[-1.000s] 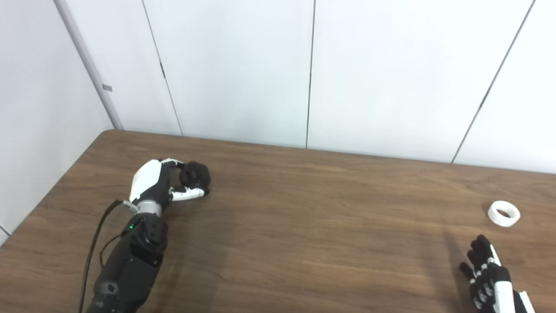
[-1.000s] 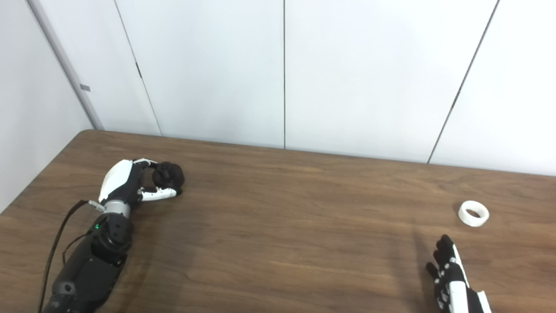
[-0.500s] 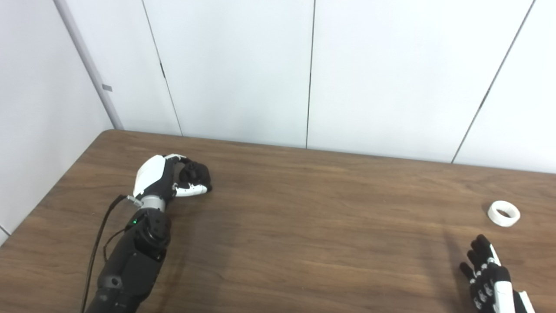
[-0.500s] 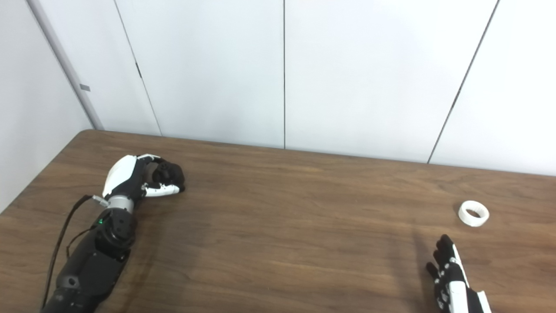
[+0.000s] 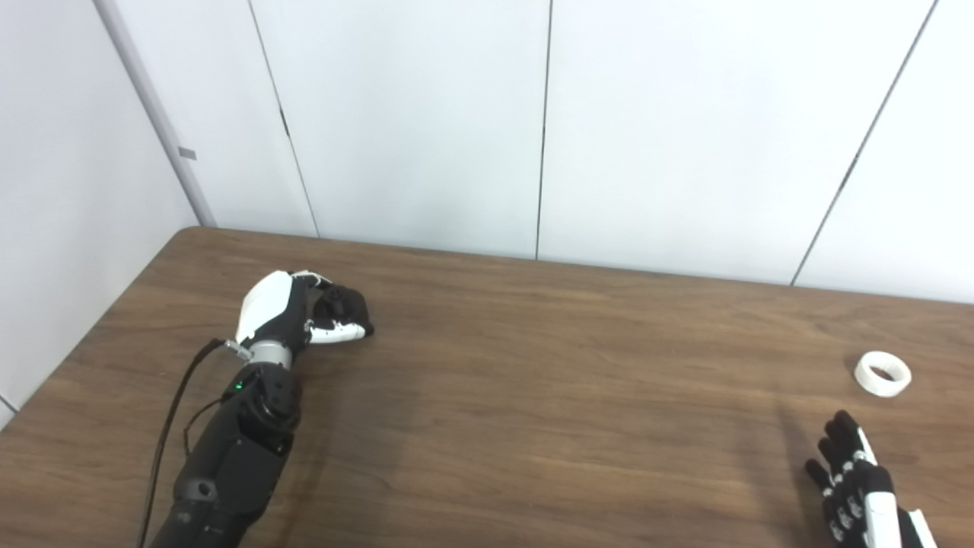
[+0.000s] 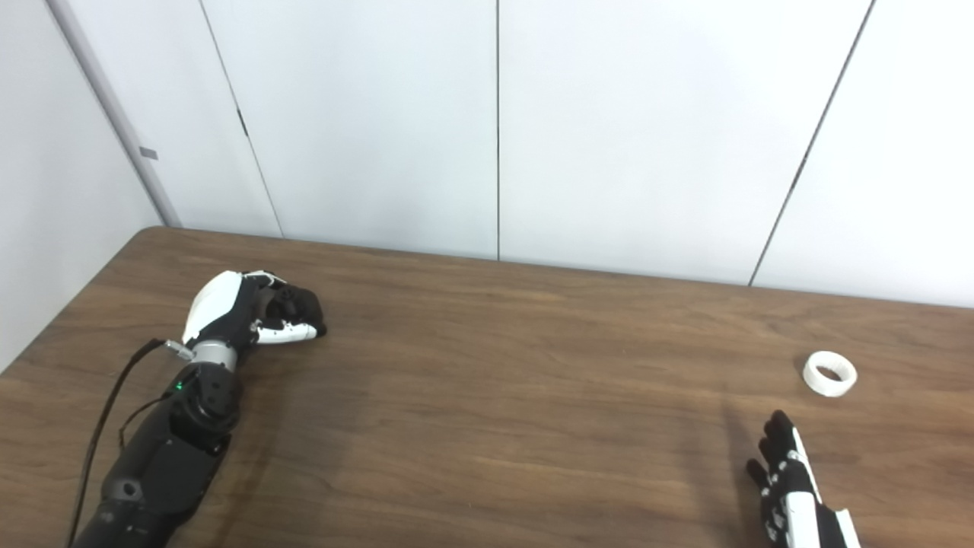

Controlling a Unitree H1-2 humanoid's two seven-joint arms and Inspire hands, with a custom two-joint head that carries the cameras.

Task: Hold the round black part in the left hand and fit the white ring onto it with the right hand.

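Observation:
The round black part (image 5: 344,307) sits at the far left of the wooden table (image 5: 533,396), wrapped by my left hand (image 5: 293,316), whose fingers and thumb are closed around it. Whether the part rests on the table or is just off it I cannot tell. The white ring (image 5: 882,374) lies flat on the table at the far right. My right hand (image 5: 856,487) is near the bottom right corner, short of the ring and apart from it, fingers spread and holding nothing. Its lower part is cut off by the picture's edge.
White wall panels (image 5: 548,129) stand right behind the table's far edge. The table's left edge runs diagonally close to my left arm (image 5: 228,464), and a black cable (image 5: 163,434) hangs along that arm.
My left hand has closed more tightly on the black part and shifted slightly away from me. The right hand and the ring have not moved.

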